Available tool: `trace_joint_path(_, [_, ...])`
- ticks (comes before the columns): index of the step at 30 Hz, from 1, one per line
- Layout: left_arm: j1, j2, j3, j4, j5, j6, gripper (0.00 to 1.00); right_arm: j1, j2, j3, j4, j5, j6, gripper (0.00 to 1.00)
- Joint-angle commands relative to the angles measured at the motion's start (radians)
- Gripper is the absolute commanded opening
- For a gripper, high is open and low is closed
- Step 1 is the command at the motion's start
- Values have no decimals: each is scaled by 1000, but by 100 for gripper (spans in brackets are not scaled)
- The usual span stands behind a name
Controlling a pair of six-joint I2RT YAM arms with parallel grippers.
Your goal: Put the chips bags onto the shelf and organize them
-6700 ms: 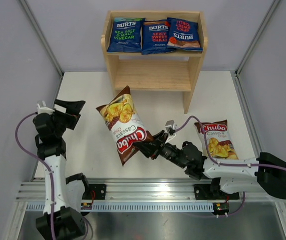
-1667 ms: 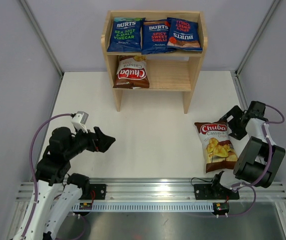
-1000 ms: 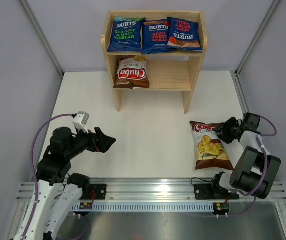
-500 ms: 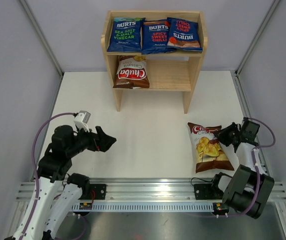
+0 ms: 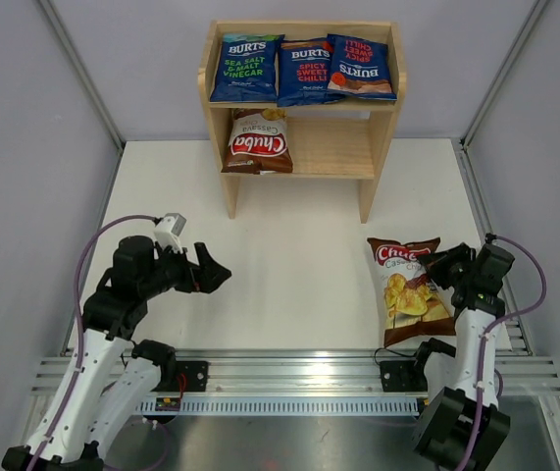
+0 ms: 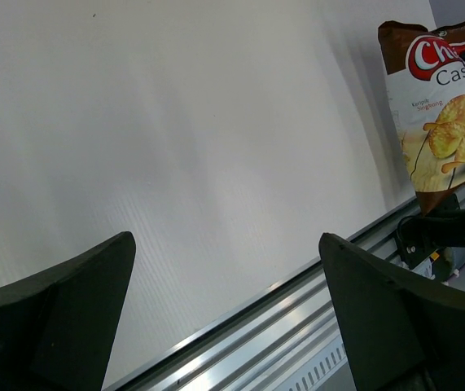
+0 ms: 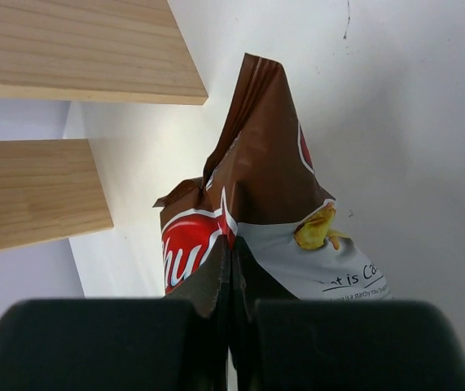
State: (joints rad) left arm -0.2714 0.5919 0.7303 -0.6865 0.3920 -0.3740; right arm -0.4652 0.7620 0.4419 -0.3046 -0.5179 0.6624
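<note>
The wooden shelf [image 5: 382,123] stands at the back. Three blue BURTS bags [image 5: 305,69] lie on its top tier. One brown Chuba bag [image 5: 258,140] lies at the left of its lower tier. The second Chuba bag [image 5: 407,291] is at the right front of the table, and it also shows in the left wrist view [image 6: 442,122]. My right gripper [image 5: 444,268] is shut on that bag's upper right edge; in the right wrist view the bag [image 7: 269,212] is pinched between the fingers [image 7: 230,326]. My left gripper [image 5: 211,274] is open and empty at the left front.
The shelf's side panel [image 7: 77,45] shows close above the held bag in the right wrist view. The metal rail [image 5: 289,378] runs along the near edge. Grey walls enclose the white table [image 5: 289,255].
My right gripper closed on the second Chuba bag and dragged it a little left and toward the front, tilting it. The left arm shifted slightly right. The first Chuba bag went onto the lower tier earlier.
</note>
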Motion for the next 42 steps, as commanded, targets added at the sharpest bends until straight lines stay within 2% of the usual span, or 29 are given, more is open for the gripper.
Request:
trace_joint_path(1, [-38, 20, 12, 59, -1, -19, 99, -1, -58, 12, 4, -44, 86, 0])
trace_joint_path(3, [-78, 35, 0, 111, -18, -60, 99, -1, -91, 23, -8, -30, 139, 0])
trace_joint_path(6, [-227, 110, -29, 218, -68, -137, 99, 0, -177, 50, -42, 10, 213, 0])
trace_joint_path(9, [-463, 187, -42, 365, -102, -202, 99, -1, -233, 98, -50, -19, 256, 0])
trace_joint_path(11, [-515, 235, -66, 539, -72, -238, 99, -1, -224, 127, -33, -71, 250, 0])
trace_joint_path(13, [-545, 279, -68, 680, 26, -292, 99, 0, -192, 190, -57, -146, 191, 0])
trace_joint_path(15, [-549, 341, -31, 737, 97, -315, 99, -1, -159, 241, -41, -271, 106, 0])
trace_joint_path(18, [-549, 382, 70, 696, 110, -266, 99, 58, -142, 305, -87, -318, -13, 0])
trace_joint_path(23, [-508, 390, 236, 454, 68, -168, 99, 183, -162, 342, -38, -399, -99, 0])
trace_joint_path(27, [-431, 422, 319, 349, 175, -145, 99, 249, -171, 373, -2, -504, -129, 0])
trace_joint_path(31, [-445, 486, 374, 312, 295, -120, 99, 298, -182, 379, 47, -562, -122, 0])
trace_joint_path(33, [-489, 511, 417, 259, 268, -54, 99, 328, -173, 396, 48, -596, -138, 0])
trace_joint_path(37, [-534, 588, 547, 142, 231, 21, 99, 400, -150, 470, -48, -653, -258, 0])
trace_joint_path(40, [-546, 618, 596, 82, 219, 47, 99, 494, -106, 535, -204, -617, -390, 0])
trace_joint_path(42, [-563, 628, 610, 74, 205, 53, 99, 520, -95, 547, -235, -599, -420, 0])
